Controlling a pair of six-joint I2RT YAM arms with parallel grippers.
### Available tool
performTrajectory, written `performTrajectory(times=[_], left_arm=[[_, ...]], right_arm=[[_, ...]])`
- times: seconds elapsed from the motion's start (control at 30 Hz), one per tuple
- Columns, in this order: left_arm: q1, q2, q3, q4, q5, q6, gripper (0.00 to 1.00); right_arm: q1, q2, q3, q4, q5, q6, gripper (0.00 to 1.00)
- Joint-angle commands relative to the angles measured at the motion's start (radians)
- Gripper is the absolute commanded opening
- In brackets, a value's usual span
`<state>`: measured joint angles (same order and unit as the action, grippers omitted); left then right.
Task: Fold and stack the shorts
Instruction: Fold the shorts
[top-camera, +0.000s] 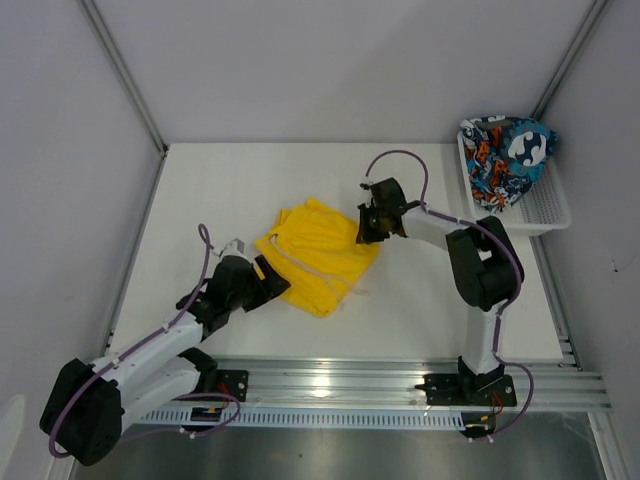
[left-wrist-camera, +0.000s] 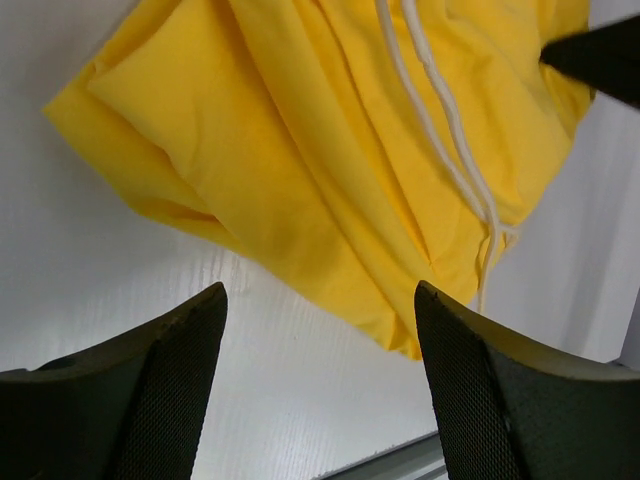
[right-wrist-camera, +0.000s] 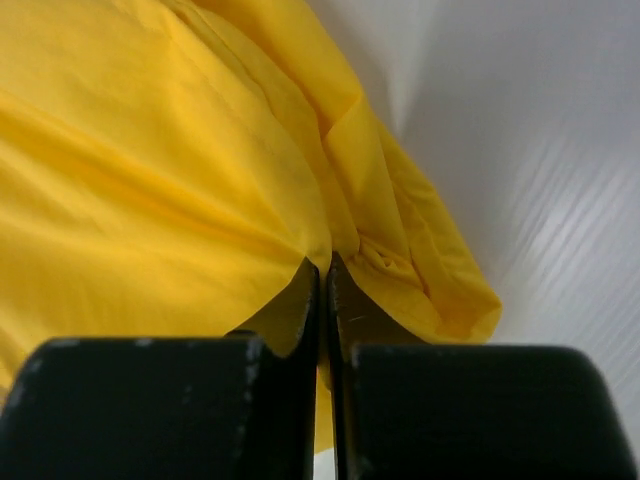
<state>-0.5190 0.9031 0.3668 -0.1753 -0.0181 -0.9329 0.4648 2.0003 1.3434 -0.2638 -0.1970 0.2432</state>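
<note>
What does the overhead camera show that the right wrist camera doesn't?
Only the overhead view shows the white basket at the far right corner of the table, holding the printed shorts, and the left gripper beside the near-left edge of the yellow shorts. Only the right wrist view shows, close up, the right gripper pinched shut on a fold of that yellow cloth. Both show the yellow shorts lying on the white table.

Basket (top-camera: 549, 203): white mesh, sitting at the far right corner of the table (top-camera: 230, 180).
Rail (top-camera: 340, 376): silver, running along its near edge.
</note>
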Motion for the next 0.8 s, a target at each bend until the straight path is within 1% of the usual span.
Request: performTrajectory(times=[0.0, 0.03, 0.07, 0.13, 0.17, 0.27, 0.3, 0.4, 0.47, 0.53, 0.63, 0.67, 0.7, 0.73, 0.77], left_arm=[[-0.009, 0.020, 0.029, -0.018, -0.054, -0.032, 0.79], [-0.010, 0.043, 0.029, -0.018, -0.057, -0.029, 0.79], [-0.009, 0.054, 0.032, -0.016, -0.065, -0.023, 0.79], [-0.009, 0.085, 0.032, -0.006, -0.077, -0.018, 0.79], [-0.009, 0.094, 0.032, 0.000, -0.095, -0.006, 0.79], [0.014, 0.140, 0.046, 0.008, -0.121, 0.045, 0.80], [0.022, 0.149, 0.049, 0.017, -0.123, 0.058, 0.80], [0.060, 0.178, 0.067, 0.031, -0.125, 0.094, 0.80], [0.073, 0.172, 0.066, 0.049, -0.118, 0.112, 0.80], [0.076, 0.168, 0.063, 0.079, -0.117, 0.131, 0.78], [0.080, 0.181, 0.073, 0.085, -0.121, 0.152, 0.64], [0.085, 0.187, 0.075, 0.095, -0.117, 0.155, 0.51], [0.088, 0.200, 0.073, 0.103, -0.114, 0.160, 0.47], [0.089, 0.207, 0.077, 0.108, -0.106, 0.164, 0.45], [0.096, 0.217, 0.077, 0.109, -0.106, 0.166, 0.45]], right_arm=[[0.023, -0.129, -0.200, 0.118, -0.009, 0.203, 0.00], [0.032, -0.152, -0.254, 0.155, -0.004, 0.284, 0.00], [0.063, -0.196, -0.353, 0.226, 0.013, 0.313, 0.00], [0.099, -0.247, -0.433, 0.279, 0.062, 0.391, 0.00], [0.141, -0.299, -0.497, 0.317, 0.120, 0.415, 0.00], [0.205, -0.388, -0.576, 0.330, 0.194, 0.476, 0.00], [0.247, -0.403, -0.585, 0.322, 0.249, 0.488, 0.00], [0.314, -0.432, -0.607, 0.302, 0.295, 0.528, 0.00], [0.334, -0.433, -0.610, 0.291, 0.326, 0.548, 0.00], [0.341, -0.419, -0.621, 0.301, 0.318, 0.553, 0.00], [0.339, -0.396, -0.606, 0.301, 0.308, 0.539, 0.00], [0.339, -0.393, -0.599, 0.295, 0.306, 0.532, 0.03], [0.339, -0.391, -0.592, 0.288, 0.304, 0.510, 0.10], [0.334, -0.399, -0.580, 0.284, 0.300, 0.493, 0.29], [0.331, -0.408, -0.576, 0.284, 0.298, 0.481, 0.37]])
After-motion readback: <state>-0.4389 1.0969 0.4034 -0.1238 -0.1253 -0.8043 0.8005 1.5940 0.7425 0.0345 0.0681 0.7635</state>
